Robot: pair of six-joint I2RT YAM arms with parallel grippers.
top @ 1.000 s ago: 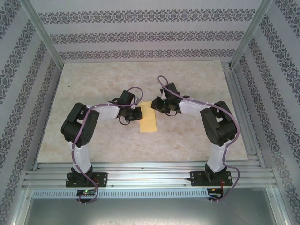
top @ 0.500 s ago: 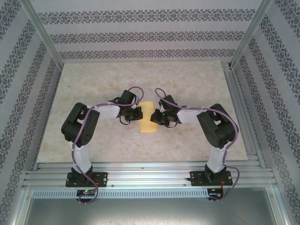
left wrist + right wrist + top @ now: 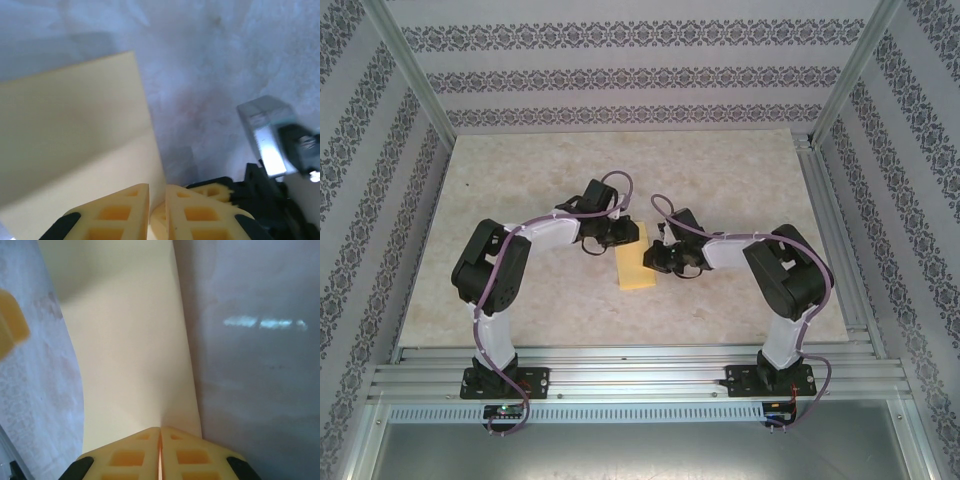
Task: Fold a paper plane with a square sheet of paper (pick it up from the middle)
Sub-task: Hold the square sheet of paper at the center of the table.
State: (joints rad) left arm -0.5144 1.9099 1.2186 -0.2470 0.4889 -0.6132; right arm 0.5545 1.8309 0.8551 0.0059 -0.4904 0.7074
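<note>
Currently folded sheet (image 3: 638, 266) lies centre frame on table (image 3: 720, 170); right gripper (image 3: 160, 437) clamped on its right edge, left gripper (image 3: 157, 200) nearly closed, hold unclear. Thin, floppy, creases easily: pinch edges lightly

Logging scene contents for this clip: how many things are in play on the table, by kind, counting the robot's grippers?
yellow paper sheet: 1
grippers: 2 (left gripper, right gripper)
Total: 3
</note>
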